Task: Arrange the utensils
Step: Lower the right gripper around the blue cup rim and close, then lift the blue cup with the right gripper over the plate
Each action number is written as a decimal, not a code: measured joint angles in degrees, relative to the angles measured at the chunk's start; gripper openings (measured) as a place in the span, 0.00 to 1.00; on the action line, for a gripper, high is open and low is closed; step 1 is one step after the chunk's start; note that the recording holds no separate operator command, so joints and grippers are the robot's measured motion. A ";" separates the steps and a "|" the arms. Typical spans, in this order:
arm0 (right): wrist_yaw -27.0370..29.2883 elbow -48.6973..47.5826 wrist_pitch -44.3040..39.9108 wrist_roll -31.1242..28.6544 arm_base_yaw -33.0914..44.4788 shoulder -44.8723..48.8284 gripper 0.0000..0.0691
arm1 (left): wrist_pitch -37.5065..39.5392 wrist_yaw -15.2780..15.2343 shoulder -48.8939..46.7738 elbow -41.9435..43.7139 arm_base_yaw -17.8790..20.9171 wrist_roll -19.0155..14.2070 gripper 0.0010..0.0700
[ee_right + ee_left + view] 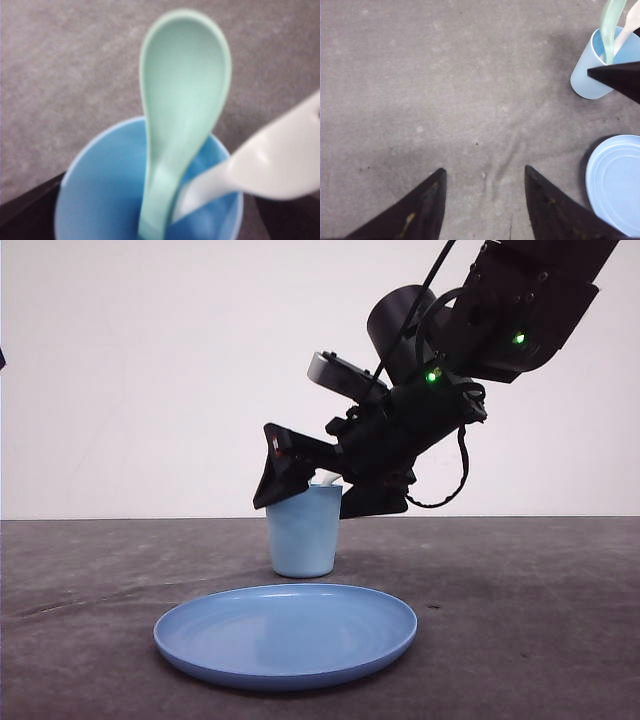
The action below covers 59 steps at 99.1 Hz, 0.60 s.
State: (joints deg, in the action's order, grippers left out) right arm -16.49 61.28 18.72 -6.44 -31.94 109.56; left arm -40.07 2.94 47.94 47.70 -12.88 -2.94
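The pale mint-green spoon (182,115) stands handle-down in the light blue cup (303,532), its smooth oval bowl rising above the rim and leaning against the cup's wall. Beside it, the white fork (270,165) also rests in the cup, handle down, its broad head tilted out over the rim; it is blurred in the right wrist view, so the tines cannot be counted. Both pieces are glossy plastic. In the left wrist view the two handles' upper parts poke out of the cup side by side.

The cup sits on the dark grey table (520,600), just beyond the far edge of the round blue plate (286,634), which lies nearer the camera.

The right gripper (310,485) hangs directly over the cup, its black fingers spread to either side of the rim, holding nothing. The left gripper (485,200) hovers over bare table to the left of the cup, its fingers spread apart too.
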 joint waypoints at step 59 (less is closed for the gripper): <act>-2.84 0.00 -5.11 0.02 -0.90 -6.58 0.71 | 1.42 0.00 0.00 0.00 0.00 0.39 0.41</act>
State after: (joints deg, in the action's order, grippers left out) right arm -19.33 61.28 13.61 -6.42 -32.84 102.98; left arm -38.65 2.94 47.94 47.70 -12.88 -2.55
